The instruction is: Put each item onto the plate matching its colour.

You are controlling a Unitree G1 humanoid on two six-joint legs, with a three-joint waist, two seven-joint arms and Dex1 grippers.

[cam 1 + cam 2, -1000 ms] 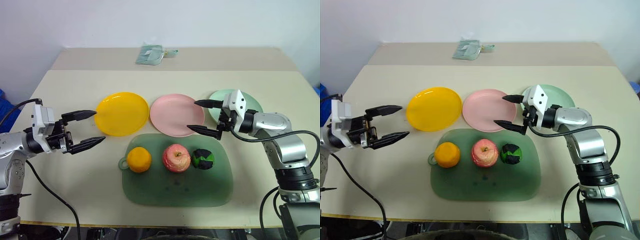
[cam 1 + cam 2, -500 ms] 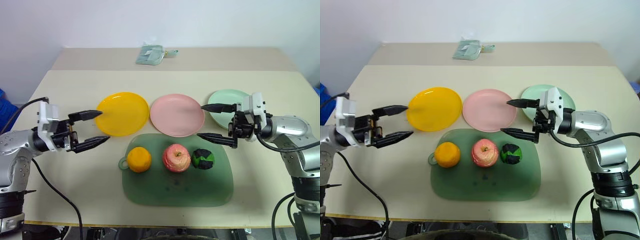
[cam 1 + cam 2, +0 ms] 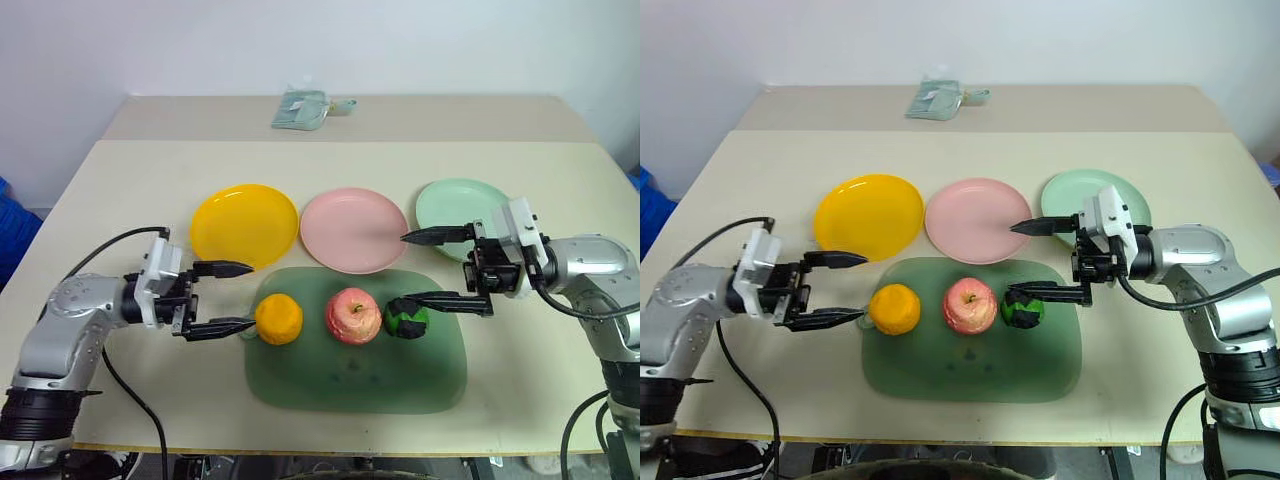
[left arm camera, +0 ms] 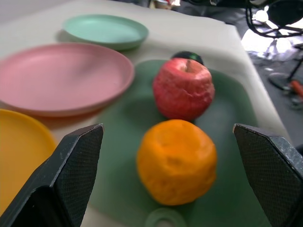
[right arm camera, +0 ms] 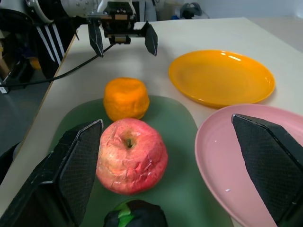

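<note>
Orange fruit (image 3: 277, 319), apple (image 3: 352, 315) and green-black ball (image 3: 406, 317) lay in a row on the dark green mat (image 3: 350, 385) near the worktop's front edge; yellow plate (image 3: 243, 226), pink plate (image 3: 353, 229) and mint plate (image 3: 455, 204) stood empty just behind. Judged step: approach. Left pincer (image 3: 232, 297) should straddle the orange squarely before closing. It reached level, fingers spread, just beside it. Right pincer (image 3: 428, 267) likewise spread, lower finger at the ball.

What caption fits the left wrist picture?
Open left gripper lined up on the orange fruit, red apple behind.
</note>
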